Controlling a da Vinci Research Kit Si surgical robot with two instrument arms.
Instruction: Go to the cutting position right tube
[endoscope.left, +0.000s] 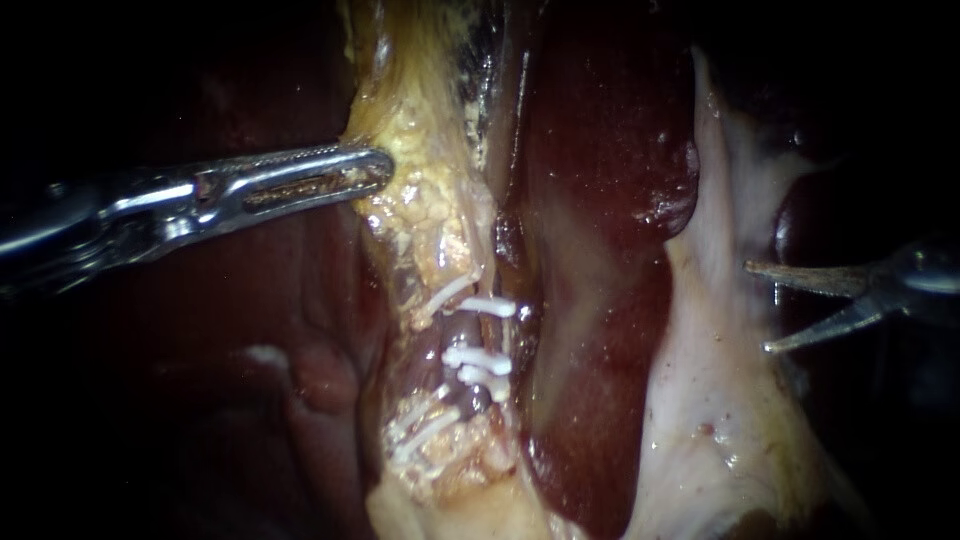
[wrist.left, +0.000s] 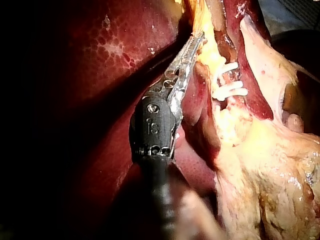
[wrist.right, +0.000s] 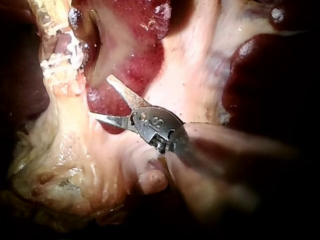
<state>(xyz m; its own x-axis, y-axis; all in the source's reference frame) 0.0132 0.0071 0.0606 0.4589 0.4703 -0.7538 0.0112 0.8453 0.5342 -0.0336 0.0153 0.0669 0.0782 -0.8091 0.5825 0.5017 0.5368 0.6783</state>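
Clipped tube (endoscope.left: 463, 330) at centre of endoscope view, set in a long strip of yellow fatty tissue (endoscope.left: 425, 150); dark red where it shows bare between white clips (endoscope.left: 478, 358); several clips lie crosswise, stacked along the strip; whether this is the right tube, cannot tell. Liver (endoscope.left: 590, 200), dark red, just right of the strip; sheet of pale tissue (endoscope.left: 715, 400) further right, beyond the liver. Right instrument (endoscope.left: 760, 307) comes in from the right; two slim pointed jaws spread apart, nothing between them, tips over the edge of the pale tissue; well apart from tube and clips. Left instrument (endoscope.left: 380, 168) comes in from the left; jaws closed on the left edge of the fatty tissue, above the clips.
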